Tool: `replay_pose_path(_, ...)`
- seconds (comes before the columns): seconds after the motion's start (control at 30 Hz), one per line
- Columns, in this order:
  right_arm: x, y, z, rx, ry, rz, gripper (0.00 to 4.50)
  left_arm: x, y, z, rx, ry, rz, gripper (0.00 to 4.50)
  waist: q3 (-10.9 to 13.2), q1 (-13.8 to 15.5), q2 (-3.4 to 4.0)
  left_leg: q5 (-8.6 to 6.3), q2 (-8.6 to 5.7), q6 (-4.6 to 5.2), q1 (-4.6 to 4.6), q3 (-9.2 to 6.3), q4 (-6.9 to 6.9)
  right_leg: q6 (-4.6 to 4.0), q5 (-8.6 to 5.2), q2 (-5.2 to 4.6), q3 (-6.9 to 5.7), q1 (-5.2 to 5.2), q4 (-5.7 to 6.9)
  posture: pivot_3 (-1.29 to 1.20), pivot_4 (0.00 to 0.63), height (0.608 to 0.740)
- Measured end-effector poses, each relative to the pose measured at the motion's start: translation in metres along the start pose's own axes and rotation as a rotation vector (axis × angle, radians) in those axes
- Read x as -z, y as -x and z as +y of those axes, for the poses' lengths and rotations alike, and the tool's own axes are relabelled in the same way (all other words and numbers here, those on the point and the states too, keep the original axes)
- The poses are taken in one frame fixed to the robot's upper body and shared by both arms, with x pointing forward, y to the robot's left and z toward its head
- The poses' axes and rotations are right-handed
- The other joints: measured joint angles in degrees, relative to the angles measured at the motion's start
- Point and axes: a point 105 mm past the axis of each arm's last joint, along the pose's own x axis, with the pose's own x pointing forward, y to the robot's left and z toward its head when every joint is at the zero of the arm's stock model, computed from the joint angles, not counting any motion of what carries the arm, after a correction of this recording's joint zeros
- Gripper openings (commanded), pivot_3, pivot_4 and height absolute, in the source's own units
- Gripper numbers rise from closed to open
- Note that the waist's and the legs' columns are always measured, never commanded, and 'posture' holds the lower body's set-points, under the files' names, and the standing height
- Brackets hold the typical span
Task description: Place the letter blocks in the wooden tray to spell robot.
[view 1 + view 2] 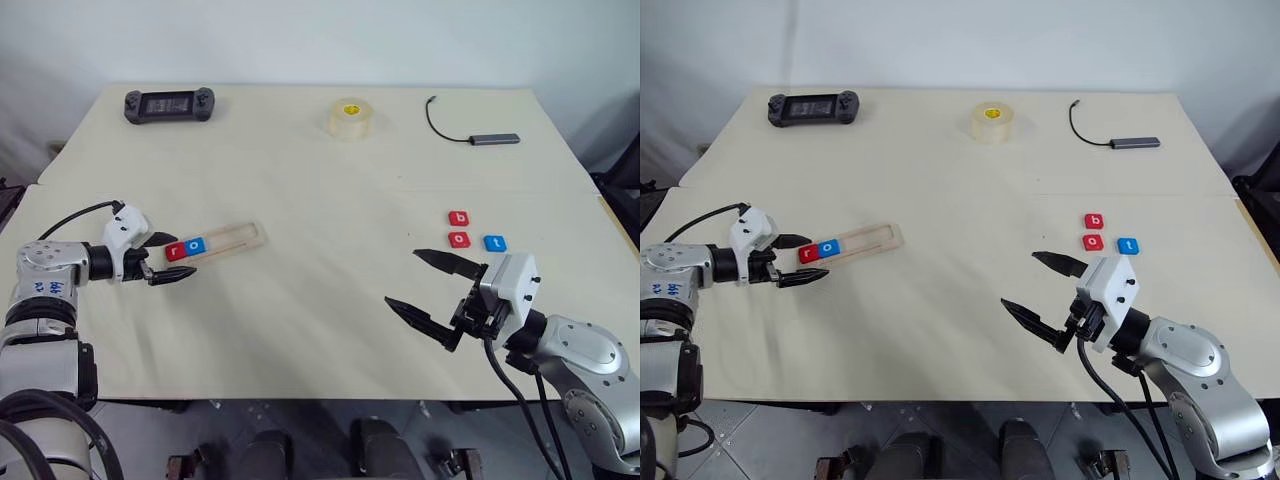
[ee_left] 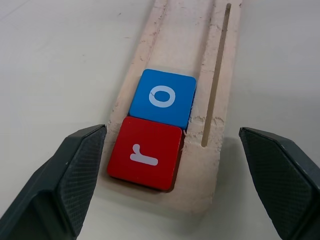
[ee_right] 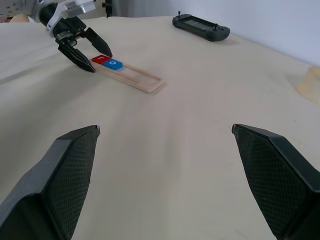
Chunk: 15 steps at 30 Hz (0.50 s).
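Cream table: red b block [image 1: 458, 217] lies just ahead of the right gripper [image 1: 426, 287], fingers apart, far from the wooden tray [image 1: 240, 237].

This looks like a robotics lab or test room rather than anyone's home. A wide table [image 1: 300, 330] draped in plain cream cloth stands against a bare pale wall. Scattered along its far edge are a black handheld controller [image 1: 169, 104], a roll of clear tape [image 1: 351, 118] and a small grey adapter with a black cable [image 1: 480, 135].
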Motion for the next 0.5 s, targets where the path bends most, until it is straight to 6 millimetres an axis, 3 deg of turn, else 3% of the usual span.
replay_pose_path(0.33, 0.001, -0.008, 0.006, -0.014, -0.026, -0.035, 4.45, 0.007, 0.013, -0.019, 0.090, 0.022, -0.065, 4.50, 0.00, -0.07, 0.02, 0.00, 0.02, 0.00, 0.01, -0.01, 0.00, 0.00, 0.00, -0.32, 0.00, 0.01, 0.00, 0.00, 0.150, 0.740)
replay_pose_path(0.5, 0.002, -0.015, 0.007, -0.031, -0.032, -0.059, 4.45, 0.011, 0.017, -0.020, 0.041, 0.009, -0.082, 4.50, 0.00, 0.06, 0.01, 0.00, 0.01, -0.01, 0.00, -0.04, 0.03, 0.00, 0.00, -0.35, -0.02, 0.02, -0.07, 0.00, 0.150, 0.740)
